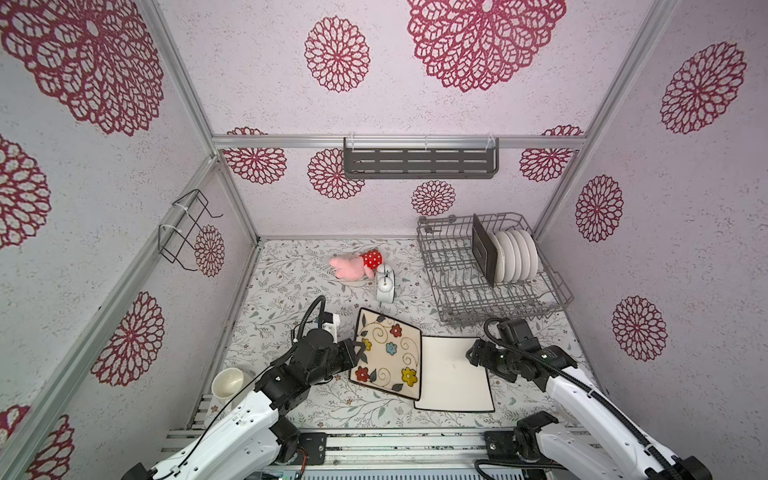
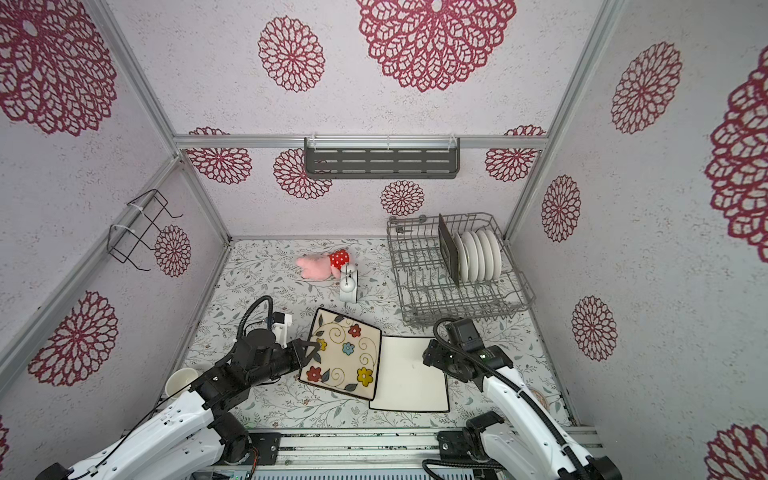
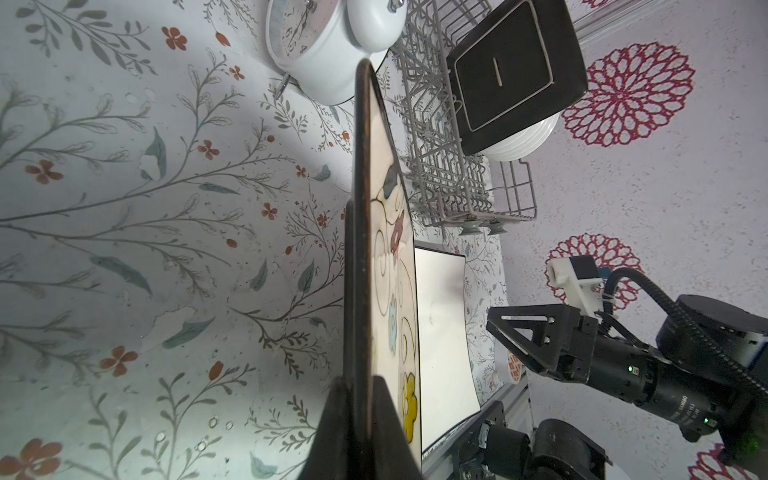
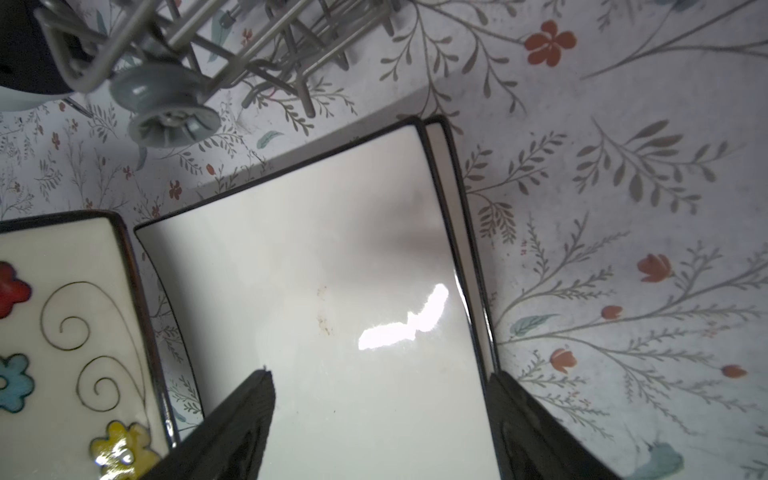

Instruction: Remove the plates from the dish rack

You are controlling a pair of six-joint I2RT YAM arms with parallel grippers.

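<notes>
Left jaws shut on flowered plate [image 1: 386,358] edge, right jaws spread, seemingly straddling white plate [image 4: 316,291] rim, untouching.

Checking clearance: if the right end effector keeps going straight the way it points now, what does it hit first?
Probably the white plate: the right end effector, open over the white rectangular plate, points that way.
</notes>
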